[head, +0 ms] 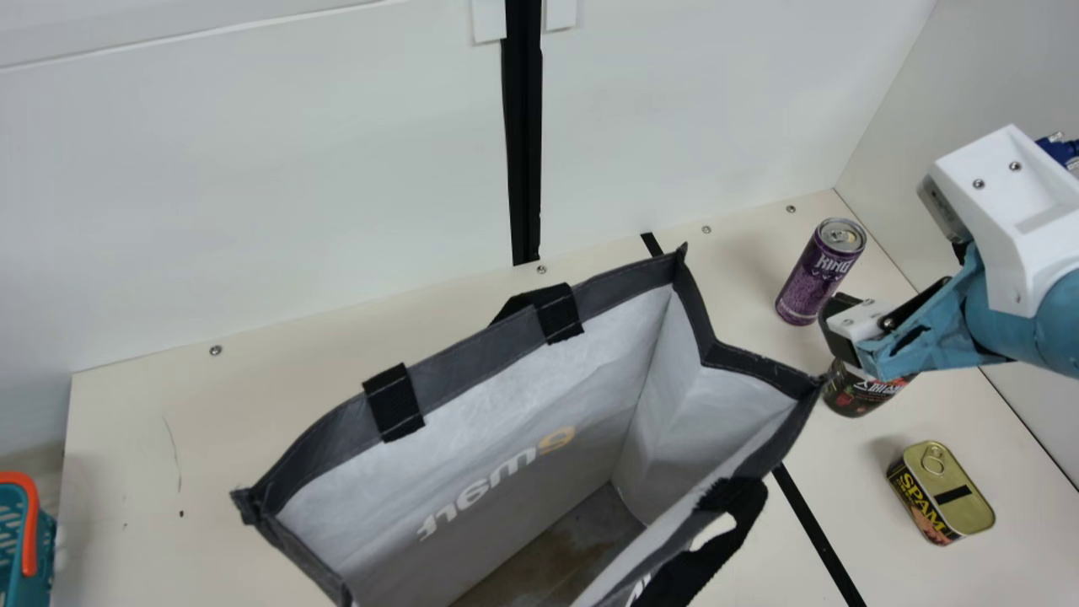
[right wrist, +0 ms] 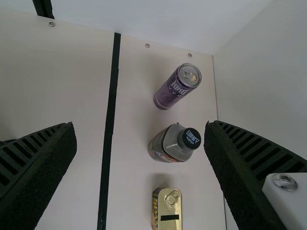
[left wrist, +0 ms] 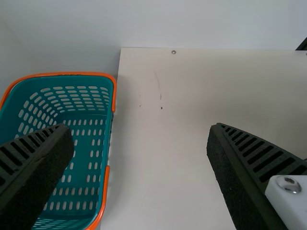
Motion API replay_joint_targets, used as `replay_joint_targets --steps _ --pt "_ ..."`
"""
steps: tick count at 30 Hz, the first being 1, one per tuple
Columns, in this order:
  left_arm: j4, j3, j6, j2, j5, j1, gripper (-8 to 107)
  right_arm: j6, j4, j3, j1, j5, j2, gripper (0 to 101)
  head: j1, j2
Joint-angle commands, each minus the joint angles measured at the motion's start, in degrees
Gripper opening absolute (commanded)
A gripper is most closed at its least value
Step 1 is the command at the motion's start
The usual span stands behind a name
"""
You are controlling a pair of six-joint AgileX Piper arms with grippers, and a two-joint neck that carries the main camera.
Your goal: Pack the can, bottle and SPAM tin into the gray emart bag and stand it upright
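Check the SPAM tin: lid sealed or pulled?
Sealed: the SPAM tin stands with its gold lid unbroken, the pull ring lying flat on it in both the main and right wrist views.

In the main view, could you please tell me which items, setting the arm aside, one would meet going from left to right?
Teal basket, gray bag, purple can, bottle, SPAM tin.

The can (head: pixel 811 282) and tin (head: pixel 969 508) are shiny metal; the bag (head: pixel 468 350) looks like matt cloth, the basket (left wrist: pixel 72 74) and bottle (right wrist: pixel 173 143) smooth plastic.
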Motion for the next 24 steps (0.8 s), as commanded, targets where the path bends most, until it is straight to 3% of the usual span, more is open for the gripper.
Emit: replay_joint_targets --steps 1,24 --pt "0.0 0.0 0.0 0.0 0.0 0.0 90 0.0 0.0 0.0 0.0 0.0 0.0 95 -1.4 0.0" --pt "0.0 0.0 0.0 0.0 0.0 0.0 90 0.0 0.0 0.0 0.0 0.0 0.0 95 -1.4 0.0"
